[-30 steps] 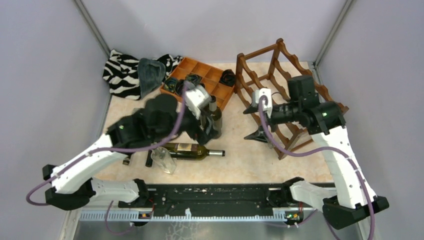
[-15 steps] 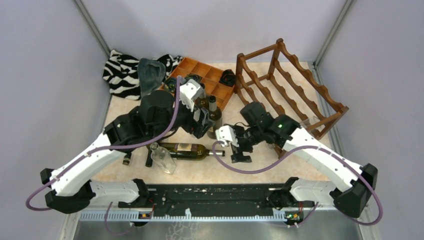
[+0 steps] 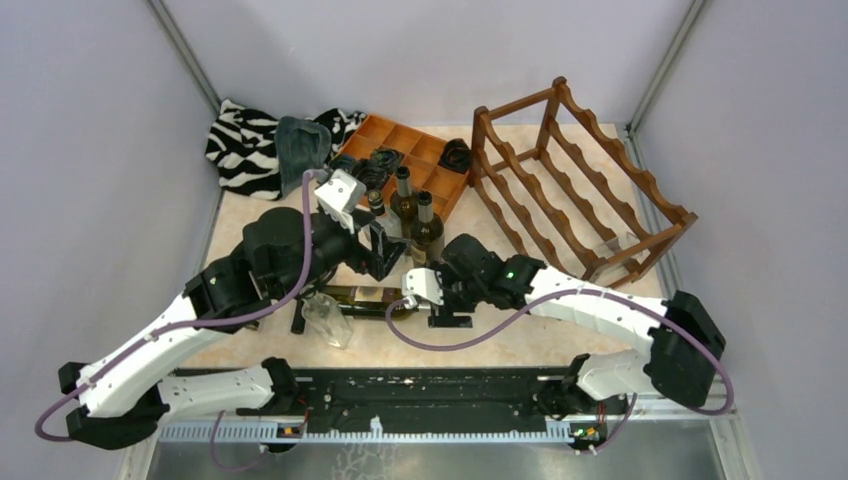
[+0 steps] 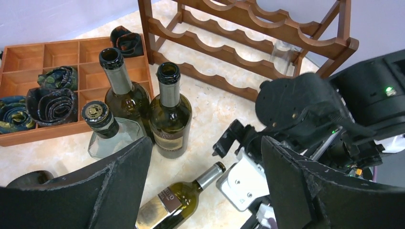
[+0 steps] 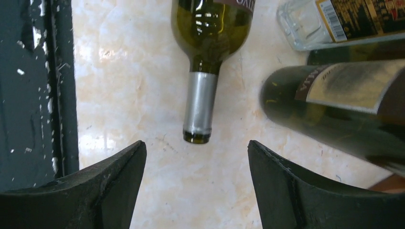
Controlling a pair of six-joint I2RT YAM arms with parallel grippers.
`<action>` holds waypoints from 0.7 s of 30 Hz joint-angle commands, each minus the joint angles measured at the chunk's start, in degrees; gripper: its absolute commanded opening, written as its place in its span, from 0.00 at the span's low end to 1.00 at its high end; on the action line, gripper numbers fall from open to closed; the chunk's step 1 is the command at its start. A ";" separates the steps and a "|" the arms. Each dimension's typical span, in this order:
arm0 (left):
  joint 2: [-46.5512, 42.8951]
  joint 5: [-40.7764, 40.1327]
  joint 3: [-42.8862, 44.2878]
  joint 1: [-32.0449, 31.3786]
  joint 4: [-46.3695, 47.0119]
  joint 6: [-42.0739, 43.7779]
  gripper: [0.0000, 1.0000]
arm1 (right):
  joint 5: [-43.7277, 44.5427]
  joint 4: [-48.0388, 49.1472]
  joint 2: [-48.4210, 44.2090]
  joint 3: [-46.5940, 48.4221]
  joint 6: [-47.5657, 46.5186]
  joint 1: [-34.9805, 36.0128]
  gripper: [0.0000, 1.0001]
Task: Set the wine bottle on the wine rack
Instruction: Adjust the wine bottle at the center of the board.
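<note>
Your right gripper point(image 5: 196, 151) has swung from the rack point(image 4: 282, 36) down to the neck of the lying bottle point(image 5: 210, 28), jaws spread; your left gripper point(image 4: 206, 143) is also spread.

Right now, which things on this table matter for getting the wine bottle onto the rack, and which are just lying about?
For the job: the lying wine bottle, the wine rack, the open right gripper at that bottle's neck.
Just lying about: two standing bottles, the clear glass bottle, the orange tray, rolled ties, the striped cloth.
</note>
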 commanded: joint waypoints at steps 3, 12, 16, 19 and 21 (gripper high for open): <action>-2.36 -1.67 -2.71 0.05 4.51 -1.38 0.90 | 6.28 12.25 4.86 -1.25 4.22 4.40 0.77; -4.24 -1.08 -5.62 0.05 5.60 -1.82 0.90 | 9.54 13.49 13.60 1.00 8.27 4.58 0.70; -5.07 -1.35 -6.53 0.06 5.86 -1.64 0.90 | 9.50 13.80 15.08 0.71 8.32 4.53 0.66; -5.45 -1.31 -7.32 0.06 6.11 -1.64 0.90 | 9.34 13.81 16.51 0.85 8.76 4.55 0.63; -5.67 -1.12 -7.96 0.05 6.25 -1.81 0.90 | 9.19 13.12 17.54 1.53 9.36 4.59 0.59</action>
